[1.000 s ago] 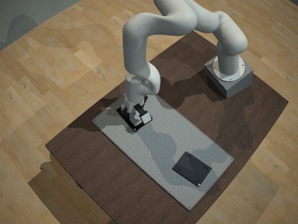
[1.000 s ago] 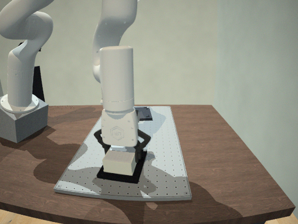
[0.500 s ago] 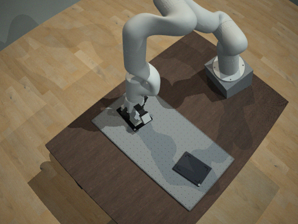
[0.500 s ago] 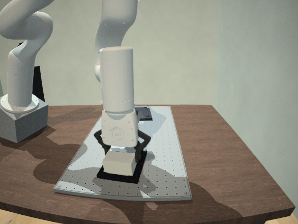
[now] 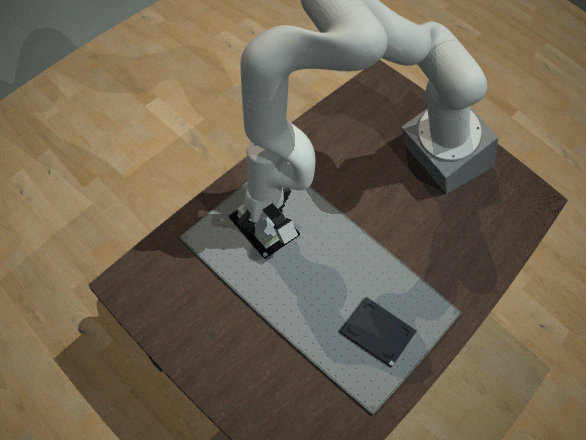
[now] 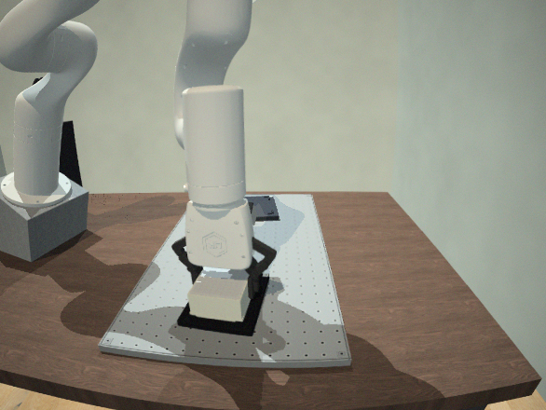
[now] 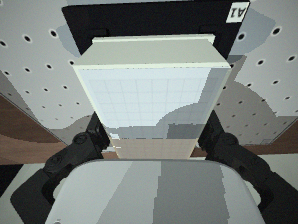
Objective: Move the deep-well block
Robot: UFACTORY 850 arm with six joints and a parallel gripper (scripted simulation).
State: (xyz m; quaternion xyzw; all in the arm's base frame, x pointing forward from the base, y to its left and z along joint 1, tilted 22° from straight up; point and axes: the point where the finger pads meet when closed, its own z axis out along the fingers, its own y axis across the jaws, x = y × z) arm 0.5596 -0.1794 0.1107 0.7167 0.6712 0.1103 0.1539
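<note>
Wrist view shows the claw (image 7: 155,142) closed on the deep-well block (image 7: 150,95) just above its nest (image 7: 150,22)

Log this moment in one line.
end effector: closed, holding block | deep-well block: held just above nest N2 | nest N1: no block | arm: over N2
</note>
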